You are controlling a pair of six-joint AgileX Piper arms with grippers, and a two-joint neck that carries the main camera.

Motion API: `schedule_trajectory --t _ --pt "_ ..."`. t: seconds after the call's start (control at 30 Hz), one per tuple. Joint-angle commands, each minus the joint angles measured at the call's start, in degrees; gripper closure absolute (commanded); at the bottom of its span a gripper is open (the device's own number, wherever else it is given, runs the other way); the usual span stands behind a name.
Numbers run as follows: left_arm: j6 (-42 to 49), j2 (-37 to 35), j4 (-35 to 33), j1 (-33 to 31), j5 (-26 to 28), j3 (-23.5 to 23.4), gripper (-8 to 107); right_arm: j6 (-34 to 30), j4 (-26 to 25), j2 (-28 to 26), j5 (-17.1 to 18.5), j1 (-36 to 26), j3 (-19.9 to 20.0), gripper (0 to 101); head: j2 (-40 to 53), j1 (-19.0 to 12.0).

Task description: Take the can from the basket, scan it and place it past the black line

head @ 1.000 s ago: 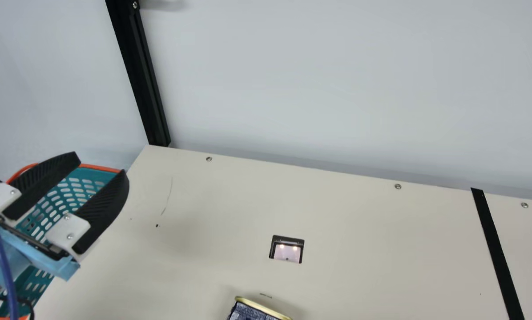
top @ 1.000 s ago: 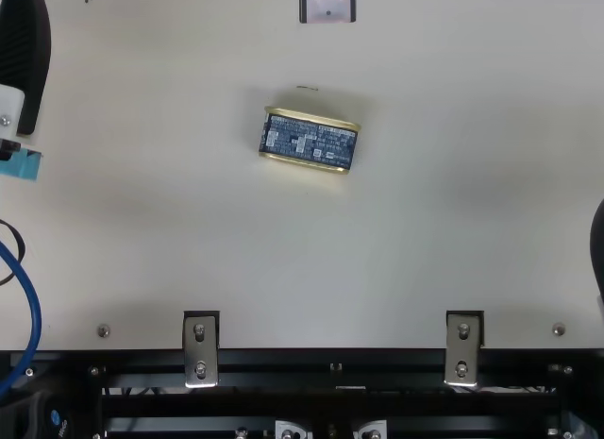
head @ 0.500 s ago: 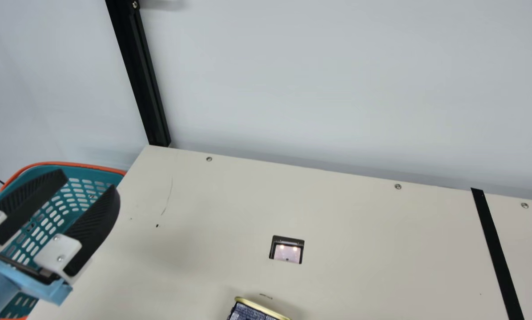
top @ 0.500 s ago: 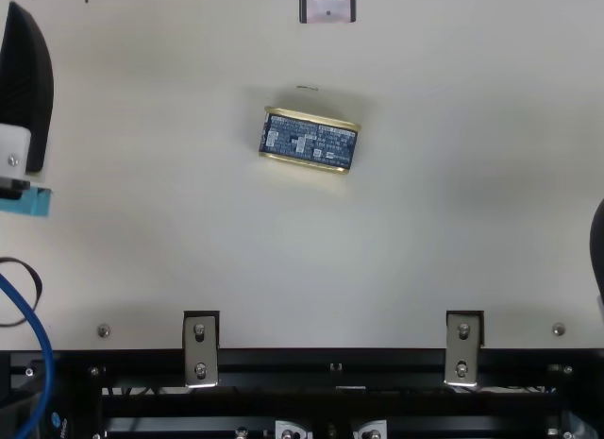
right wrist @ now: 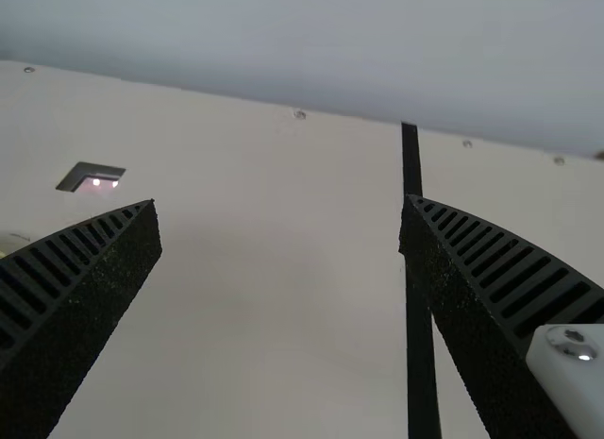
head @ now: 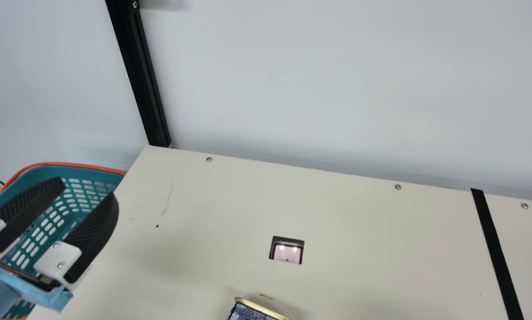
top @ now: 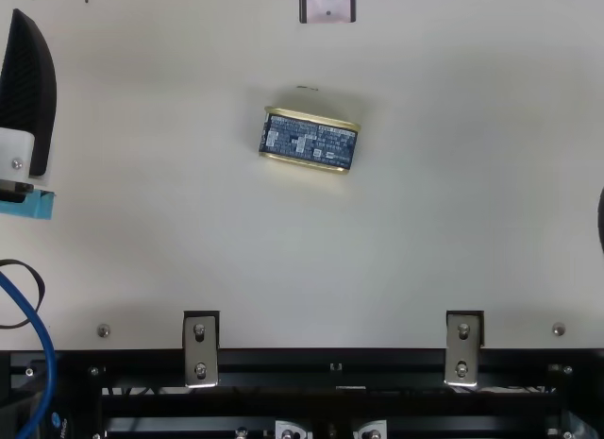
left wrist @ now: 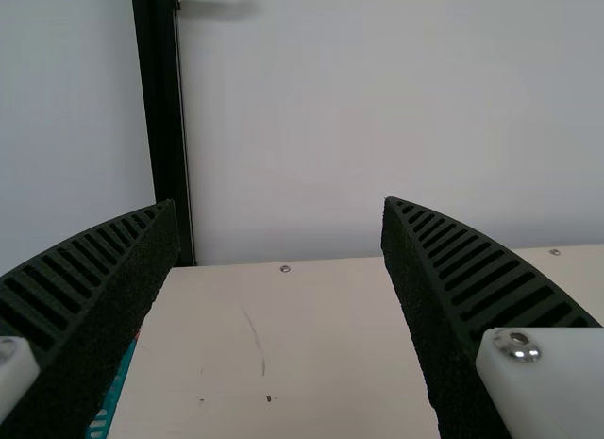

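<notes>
Can out of the basket, scan and placing still to come

I have my left fingers (head: 94, 235) spread wide, holding nothing, over the basket (head: 81, 167). My right fingers (right wrist: 80, 307) are wide apart too, with nothing between them. The can (top: 310, 142) lies on its side on the table (head: 359, 244), well to the right of my left fingers and to the left of my right ones, touching neither pair.

So the taking-out looks done. The scan, I judge, is left to do: the scanner (head: 287, 253) sits in the table just past the can, farther out from me, and the two are apart. The placing is left as well, since the black line (head: 496, 253) runs far to the right of my left fingers and ahead of my right ones, with the can on the near side. My right fingers seem the likelier pair for the pick-up.
</notes>
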Motion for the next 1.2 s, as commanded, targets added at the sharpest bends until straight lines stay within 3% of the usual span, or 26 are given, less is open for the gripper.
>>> schedule_trajectory --t 0.0,0.23,0.6,0.9,1.17 --pt "0.0 0.0 0.0 0.0 0.0 0.0 9 -1.9 -0.5 5.6 -1.9 2.5 -3.6 0 0.0 -1.8" --pt "0.0 0.0 0.0 0.0 0.0 0.0 9 -8.6 -1.5 15.4 -3.6 11.2 -11.7 0 0.0 -1.8" --pt "0.0 0.0 0.0 0.0 0.0 0.0 9 -21.2 3.6 26.0 1.8 24.7 -18.9 0 0.0 -1.8" --pt "0.0 0.0 0.0 0.0 0.0 0.0 9 -32.6 11.3 33.9 4.4 27.2 -21.6 0 0.0 -1.8" --pt "0.0 0.0 0.0 0.0 0.0 0.0 9 -46.1 18.3 41.0 9.7 24.3 -24.2 0 0.0 -1.8"
